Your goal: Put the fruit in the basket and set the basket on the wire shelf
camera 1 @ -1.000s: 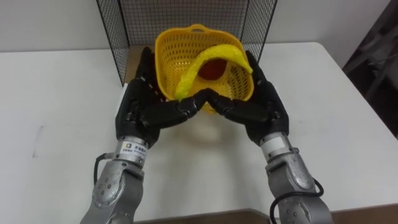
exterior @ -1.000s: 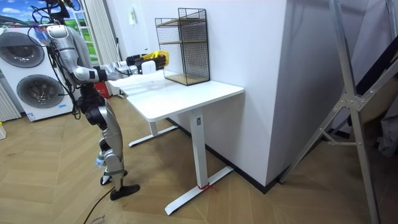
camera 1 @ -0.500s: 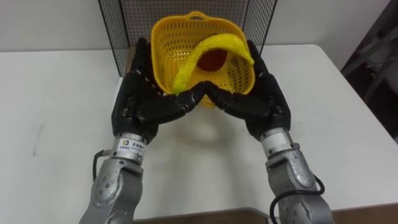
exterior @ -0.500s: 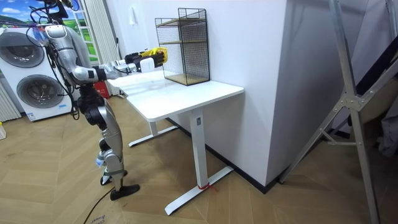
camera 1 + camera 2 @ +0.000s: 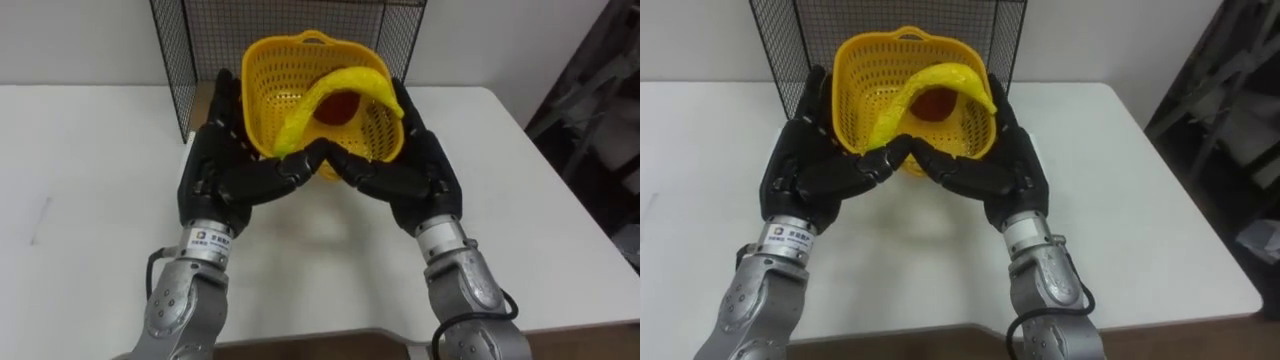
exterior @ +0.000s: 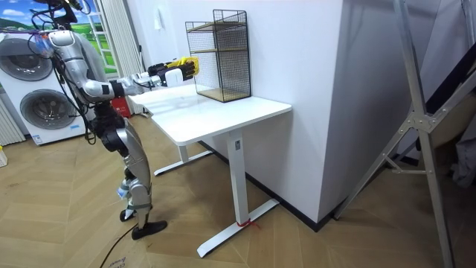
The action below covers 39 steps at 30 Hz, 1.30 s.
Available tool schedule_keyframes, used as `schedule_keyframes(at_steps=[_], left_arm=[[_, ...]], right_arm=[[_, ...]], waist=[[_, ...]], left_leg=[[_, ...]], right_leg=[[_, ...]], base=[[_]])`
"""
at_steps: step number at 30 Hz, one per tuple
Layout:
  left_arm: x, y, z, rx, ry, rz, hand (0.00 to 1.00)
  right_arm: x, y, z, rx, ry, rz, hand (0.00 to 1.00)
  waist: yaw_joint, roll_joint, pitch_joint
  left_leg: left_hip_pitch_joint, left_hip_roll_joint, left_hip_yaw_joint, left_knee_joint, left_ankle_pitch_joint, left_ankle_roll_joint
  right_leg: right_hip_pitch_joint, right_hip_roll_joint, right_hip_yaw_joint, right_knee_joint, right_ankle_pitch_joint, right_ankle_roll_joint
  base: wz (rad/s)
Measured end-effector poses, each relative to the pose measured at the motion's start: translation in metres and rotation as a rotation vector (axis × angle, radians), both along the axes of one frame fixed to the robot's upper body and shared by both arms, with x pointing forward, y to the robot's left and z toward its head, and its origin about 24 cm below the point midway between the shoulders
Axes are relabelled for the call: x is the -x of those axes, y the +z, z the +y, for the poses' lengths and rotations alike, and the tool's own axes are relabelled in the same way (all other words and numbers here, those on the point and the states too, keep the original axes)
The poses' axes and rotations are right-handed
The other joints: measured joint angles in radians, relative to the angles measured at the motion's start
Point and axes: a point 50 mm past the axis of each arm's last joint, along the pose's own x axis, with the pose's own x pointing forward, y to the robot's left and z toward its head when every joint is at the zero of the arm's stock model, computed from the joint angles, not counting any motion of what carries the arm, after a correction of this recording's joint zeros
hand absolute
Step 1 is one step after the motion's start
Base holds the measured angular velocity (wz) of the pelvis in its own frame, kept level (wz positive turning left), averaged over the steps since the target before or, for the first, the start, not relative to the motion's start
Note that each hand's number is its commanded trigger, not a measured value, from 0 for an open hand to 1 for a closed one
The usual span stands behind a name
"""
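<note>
A yellow plastic basket [image 5: 262, 62] is held above the white table [image 5: 90, 180], just in front of the black wire shelf [image 5: 178, 55]. Inside it a banana [image 5: 345, 80] arches over a dark red fruit [image 5: 337, 108]. My left hand [image 5: 215, 165] presses flat against the basket's left side and my right hand [image 5: 420, 165] against its right side. Their fingers are straight and the thumbs meet under the near rim. In the room view I stand at the table's end on the room view's left, arms stretched out, with the basket [image 6: 186, 67] before the shelf [image 6: 219, 56].
The wire shelf stands at the table's far edge against the white wall, its open front facing me. Bare tabletop spreads to both sides of my arms. Washing machines [image 6: 37, 89] stand behind me. A dark frame [image 5: 600, 110] is off the table's right edge.
Both hands keep the basket pressed between them. In the room view the basket has risen a little and my upper body has leaned slightly away from the table.
</note>
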Motion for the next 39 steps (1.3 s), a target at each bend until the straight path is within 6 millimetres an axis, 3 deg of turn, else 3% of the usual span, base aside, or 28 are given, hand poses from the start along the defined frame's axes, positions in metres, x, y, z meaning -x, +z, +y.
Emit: schedule_keyframes(at_steps=[1, 2, 3, 5, 7, 8, 9, 11, 13, 15, 22, 31, 39], left_arm=[[0.0, -0.003, 0.001, -0.004, 0.001, 0.014, 0.0], [0.0, -0.006, 0.001, -0.007, 0.002, 0.023, 0.0], [0.0, -0.008, 0.0, -0.009, -0.003, 0.032, 0.0], [0.0, -0.007, -0.001, -0.001, -0.005, 0.027, 0.0], [-0.001, -0.007, 0.001, 0.001, 0.003, 0.026, 0.0], [-0.001, -0.007, 0.001, 0.0, 0.005, 0.026, 0.0], [-0.001, -0.007, 0.001, 0.0, 0.002, 0.027, 0.0], [-0.001, -0.007, 0.003, -0.003, 0.008, 0.023, 0.0], [-0.001, -0.007, 0.003, -0.005, 0.006, 0.027, 0.0], [-0.002, -0.007, 0.003, -0.007, 0.008, 0.026, 0.0], [-0.001, -0.006, 0.003, -0.006, 0.0, 0.019, 0.0], [-0.001, -0.006, 0.003, -0.006, -0.001, 0.013, 0.0], [-0.001, -0.004, 0.001, -0.005, -0.011, 0.008, 0.0]], right_arm=[[0.001, -0.001, 0.0, 0.0, 0.002, 0.006, 0.0], [0.001, -0.002, 0.001, 0.002, 0.005, 0.009, 0.0], [0.001, -0.002, 0.0, 0.008, 0.005, 0.008, 0.0], [0.001, -0.002, -0.001, 0.007, 0.004, 0.009, 0.0], [0.001, -0.004, -0.001, 0.013, 0.006, 0.018, 0.0], [0.001, -0.006, -0.002, 0.02, 0.006, 0.025, 0.0], [0.002, -0.008, -0.002, 0.025, 0.009, 0.032, 0.0], [0.002, -0.008, 0.0, 0.022, 0.014, 0.034, 0.0], [0.001, -0.007, 0.0, 0.024, 0.02, 0.03, 0.0], [0.001, -0.006, 0.0, 0.021, 0.024, 0.025, 0.0], [0.0, -0.001, 0.0, 0.02, 0.03, -0.001, 0.0], [0.0, 0.004, -0.002, 0.036, 0.034, -0.029, 0.0], [0.0, 0.005, -0.006, 0.05, 0.033, -0.031, 0.0]], waist=[[0.001, -0.001, 0.0013], [0.003, -0.004, 0.0001], [-0.001, -0.004, -0.0009], [0.007, -0.01, 0.0007], [0.021, -0.008, 0.0009], [0.023, -0.009, 0.0008], [0.023, -0.007, -0.0069], [0.018, -0.024, -0.0158], [0.014, -0.026, -0.0108], [0.001, -0.026, -0.011], [-0.009, -0.025, -0.0088], [-0.006, -0.035, -0.003], [-0.006, -0.035, -0.0056]], left_leg=[[-0.04, -0.001, -0.008, 0.069, 0.056, 0.005], [-0.053, -0.006, -0.008, 0.089, 0.066, 0.01], [-0.081, -0.022, -0.008, 0.069, 0.054, 0.013], [-0.139, -0.044, -0.009, -0.053, 0.047, 0.015], [-0.157, -0.062, 0.003, -0.256, 0.067, -0.001], [-0.157, -0.068, 0.005, -0.379, 0.095, -0.005], [-0.155, -0.071, 0.007, -0.434, 0.148, -0.006], [-0.148, -0.078, 0.009, -0.471, 0.202, 0.005], [-0.133, -0.09, 0.006, -0.475, 0.246, 0.026], [-0.133, -0.095, 0.004, -0.463, 0.24, 0.032], [-0.126, -0.16, 0.005, -0.475, 0.215, 0.057], [-0.123, -0.183, 0.009, -0.475, 0.189, 0.071], [-0.128, -0.22, 0.012, -0.47, 0.164, 0.102]], right_leg=[[0.013, 0.001, 0.011, 0.017, -0.015, -0.01], [0.02, 0.001, 0.024, 0.02, -0.019, -0.009], [0.028, -0.007, 0.029, 0.02, -0.021, -0.01], [0.022, -0.014, 0.038, 0.019, -0.02, -0.013], [0.02, -0.021, 0.037, 0.016, -0.022, -0.018], [0.027, -0.02, 0.037, 0.013, -0.027, -0.019], [0.033, -0.021, 0.038, 0.012, -0.034, -0.018], [0.036, -0.024, 0.035, -0.007, -0.04, -0.012], [0.063, -0.023, 0.035, -0.04, -0.042, -0.005], [0.083, -0.032, 0.032, -0.071, -0.046, 0.002], [0.106, -0.097, 0.018, -0.106, -0.068, 0.041], [0.137, -0.119, -0.002, -0.156, -0.074, 0.052], [0.139, -0.155, -0.011, -0.149, -0.092, 0.086]], base=[[-0.07], [0.06], [-0.03], [-0.21], [-0.24], [-0.14], [-0.1], [0.04], [0.04], [0.08], [0.07], [0.05], [0.06]])
